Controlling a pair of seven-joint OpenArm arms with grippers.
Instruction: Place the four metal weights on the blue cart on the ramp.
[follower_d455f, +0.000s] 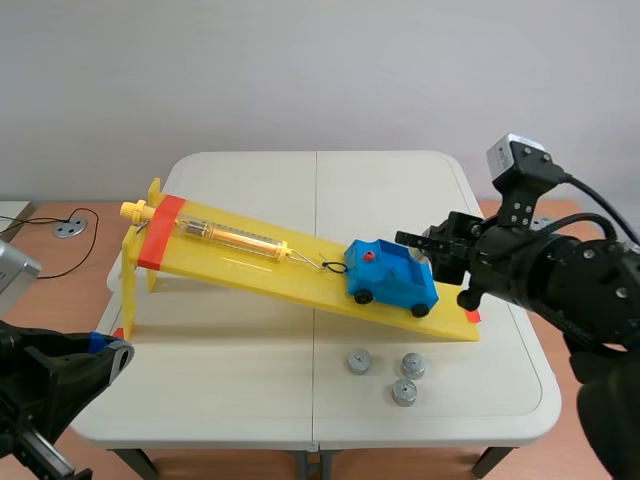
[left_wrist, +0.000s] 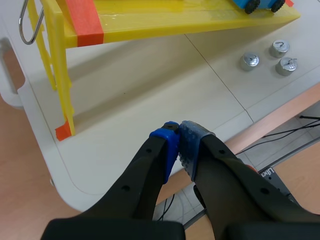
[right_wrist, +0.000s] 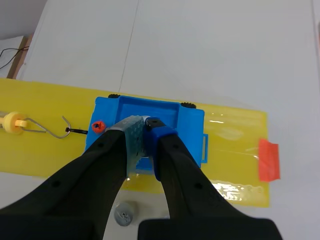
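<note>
Loading the cart (follower_d455f: 393, 277) is the step in hand, by my read. The cart sits low on the yellow ramp (follower_d455f: 240, 258), wheels on the slope, and looks hooked at its uphill end to the spring scale (follower_d455f: 232, 237) lying further up.

The right pincer (right_wrist: 145, 126) hangs directly over the cart's open tray with its pads together, and nothing shows between them. 3 weights (follower_d455f: 413, 366) stand on the surface (follower_d455f: 230, 400) just below the ramp's low end, close together but not touching. Weight 4 is not visible anywhere. The tray part I can see is bare and the rest is hidden under the pincer. It could be pinched by its thin top loop and hanging out of sight; can't tell.

The left pincer (left_wrist: 178, 131) is closed on nothing, off the near corner of the surface, well apart from the weights.

Estimate: at most 1 of 4 on board.

Next move:
- **If something is held:** go straight down into the tray and release gently. The cart is on wheels on a slope, restrained only by the hook, so any sideways push would likely roll it.
- **If nothing is held:** lift clear, open, drop onto the nearest weight and grip it at the top.
</note>
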